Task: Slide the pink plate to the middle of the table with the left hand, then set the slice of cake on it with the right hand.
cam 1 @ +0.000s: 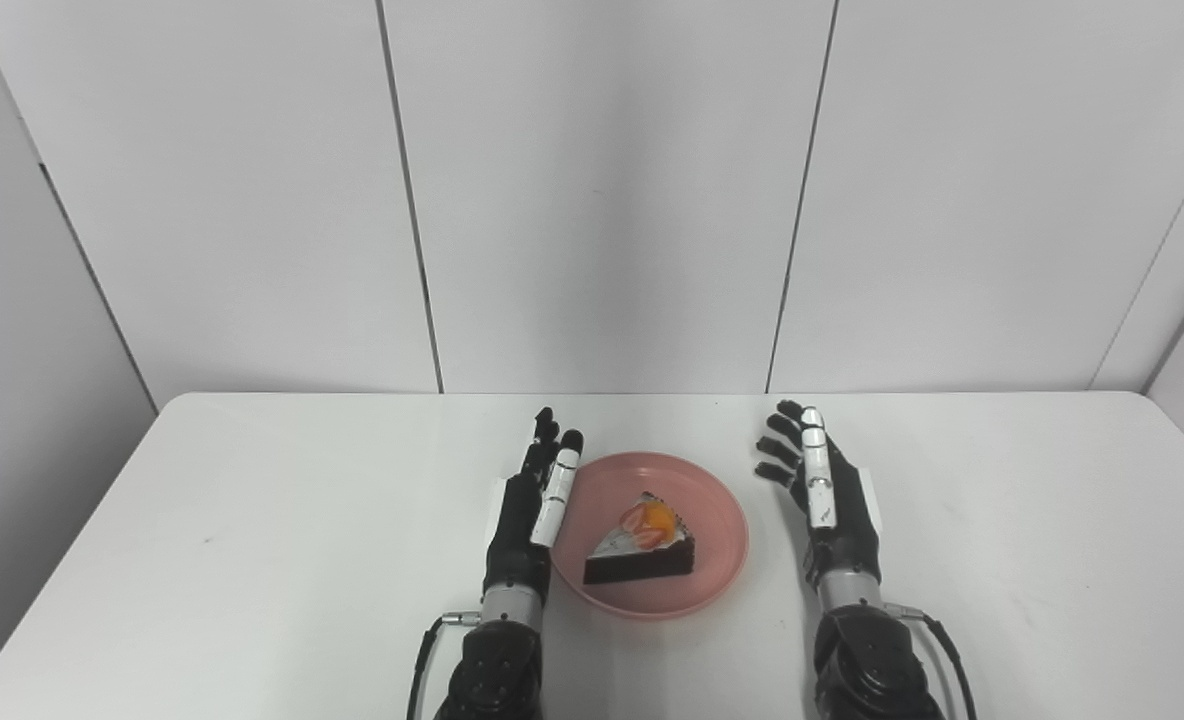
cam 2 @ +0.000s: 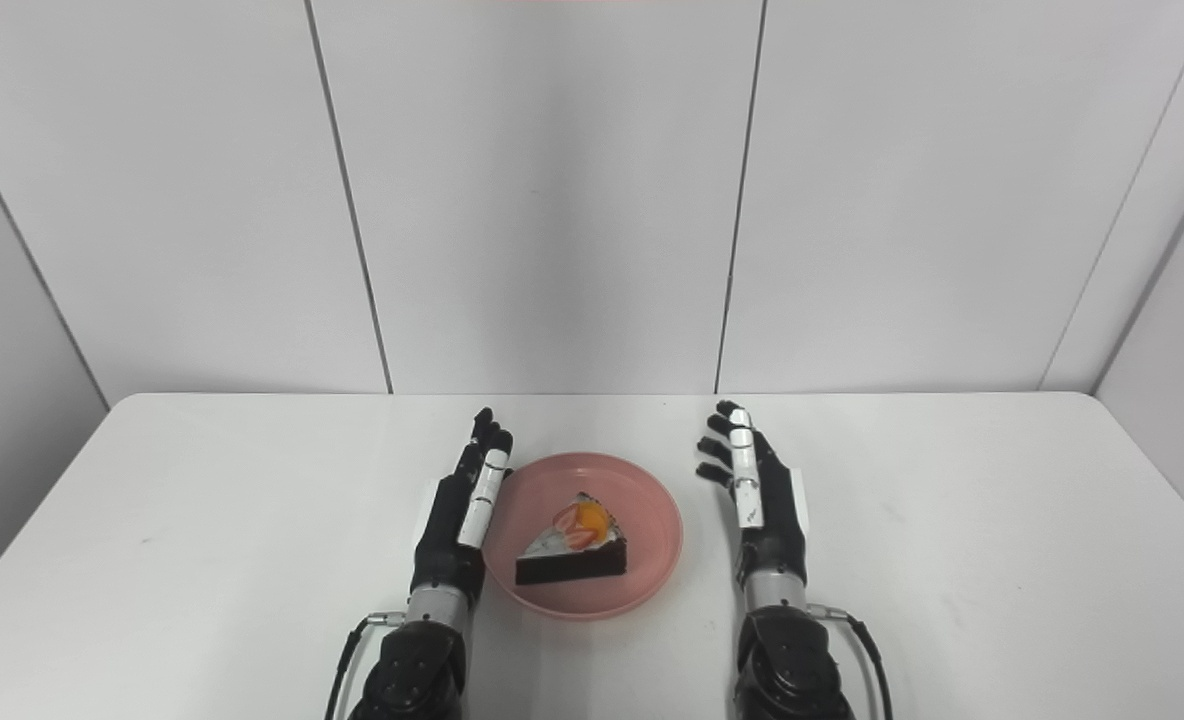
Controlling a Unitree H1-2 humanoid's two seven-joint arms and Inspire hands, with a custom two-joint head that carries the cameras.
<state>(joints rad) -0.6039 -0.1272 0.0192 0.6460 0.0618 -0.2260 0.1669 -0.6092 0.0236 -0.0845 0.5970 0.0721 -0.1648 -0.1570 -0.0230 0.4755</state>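
Left hand: your left hand [cam 1: 530, 520] holds nothing; its fingers are stretched out straight and point toward the far wall, palm turned toward the plate.
Left hand contact: it lies along the plate's left rim, just beside it; you cannot tell from these views whether it actually touches.
Right hand: your right hand [cam 1: 827, 495] is also spread and holding nothing, fingers slightly curled and pointing away from you.
Right hand position: it sits to the right of the plate, clearly apart from the rim, with bare table between them.
Plate: the pink plate [cam 1: 717, 520] rests flat near the middle of the table, between your two hands.
Cake: the slice of cake [cam 1: 640, 553] sits on the plate, toward its near half, dark on the side facing you, with white topping and red and orange fruit on top.
Table: the white table [cam 1: 252, 540] carries everything.
Wall: pale panels [cam 1: 602, 200] stand behind the far edge.
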